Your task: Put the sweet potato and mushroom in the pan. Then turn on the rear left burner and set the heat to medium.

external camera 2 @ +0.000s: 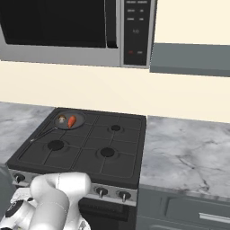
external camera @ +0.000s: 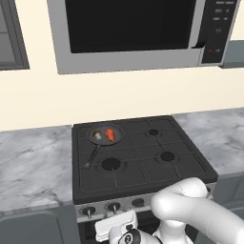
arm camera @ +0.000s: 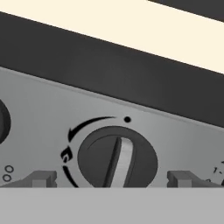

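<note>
From the left base view, the pan (external camera: 105, 134) sits on the rear left burner of the stove (external camera: 190, 164), near its back left corner, handle running toward the front left. The sweet potato (external camera: 110, 135) and the mushroom (external camera: 97, 136) both lie inside it, side by side, so I judge the loading step done. My arm bends down in front of the stove's front edge, with the hand low by the knob row (external camera: 113, 207).

From the right base view, the same: pan (external camera 2: 70, 120) at the back left of the cooktop, sweet potato (external camera 2: 71, 121) and mushroom (external camera 2: 61, 119) in it, my arm folded low at the front left.

In the hand view, my gripper (arm camera: 112, 178) faces the control panel (arm camera: 39, 113) at a slant, jaws spread as wide as they go and holding nothing; one fingertip (arm camera: 41, 177) stands on each side of a knob (arm camera: 117, 157), apart from it. The knob's ridge stands nearly upright, just off the dot mark.

So I am on the burner step. Next I should ease forward, close on the ridge and turn it to the middle setting. Whether this knob serves the rear left burner I cannot tell.
</note>
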Motion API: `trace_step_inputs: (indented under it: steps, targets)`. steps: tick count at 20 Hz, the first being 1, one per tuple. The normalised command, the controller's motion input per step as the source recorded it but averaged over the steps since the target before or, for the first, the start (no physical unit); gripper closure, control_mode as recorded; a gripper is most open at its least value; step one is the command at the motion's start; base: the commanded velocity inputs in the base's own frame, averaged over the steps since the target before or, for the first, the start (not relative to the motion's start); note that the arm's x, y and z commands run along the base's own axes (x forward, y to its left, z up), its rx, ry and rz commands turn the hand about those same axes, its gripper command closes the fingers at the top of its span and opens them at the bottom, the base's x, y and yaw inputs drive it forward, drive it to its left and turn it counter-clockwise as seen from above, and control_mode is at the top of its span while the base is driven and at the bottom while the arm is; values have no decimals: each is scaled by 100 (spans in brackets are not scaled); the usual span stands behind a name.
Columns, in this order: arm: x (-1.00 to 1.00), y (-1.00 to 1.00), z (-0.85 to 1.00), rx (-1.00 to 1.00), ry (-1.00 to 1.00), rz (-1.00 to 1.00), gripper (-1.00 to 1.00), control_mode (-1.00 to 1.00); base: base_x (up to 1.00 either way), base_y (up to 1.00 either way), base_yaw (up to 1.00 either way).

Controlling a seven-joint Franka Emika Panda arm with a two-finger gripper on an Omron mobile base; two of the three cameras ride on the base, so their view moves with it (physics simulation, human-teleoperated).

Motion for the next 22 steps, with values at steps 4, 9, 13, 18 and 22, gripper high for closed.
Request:
trace_step_inputs:
  steps: [4,9,13,18,22]
  targets:
    - [2,-2,15,10,0,0,-100,-100,0,0,0]
    - [4,-12,20,9,0,0,-100,-100,0,0,0]
    - [13,-34,0,9,0,0,-100,-100,0,0,0]
    - [26,-35,-11,9,0,0,-100,-100,0,0,0]
    - [30,-4,-14,10,-1,0,-100,-100,0,0,0]
